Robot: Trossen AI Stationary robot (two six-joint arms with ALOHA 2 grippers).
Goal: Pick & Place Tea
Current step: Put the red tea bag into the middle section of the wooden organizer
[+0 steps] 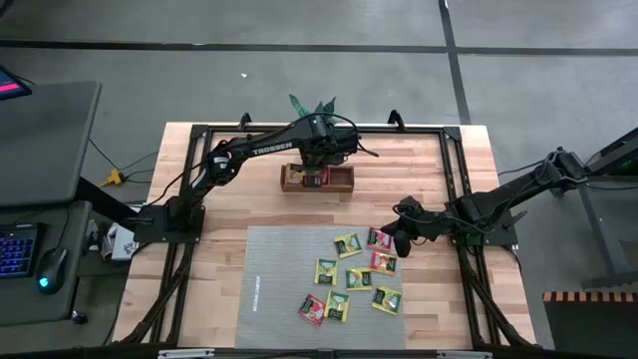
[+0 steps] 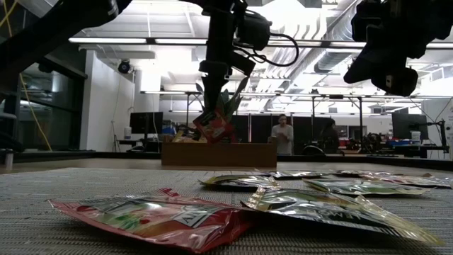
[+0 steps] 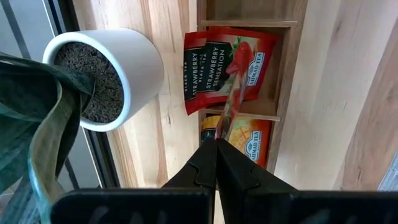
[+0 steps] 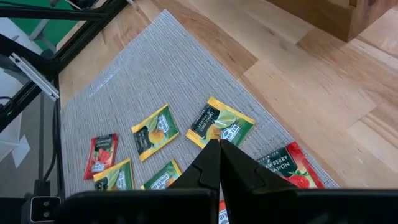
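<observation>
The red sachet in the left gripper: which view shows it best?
The left wrist view: the left gripper pinches the red sachet edge-on above the wooden tray. The low view shows it dangling; the high view hides it.

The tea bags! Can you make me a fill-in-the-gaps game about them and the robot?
1. The left gripper is shut on a ___ strawberry tea sachet.
2. That sachet hangs over the wooden ___.
3. The loose sachets lie on the grey ___.
4. The right gripper, near them, is ___.

Missing: red; tray; mat; shut
</observation>
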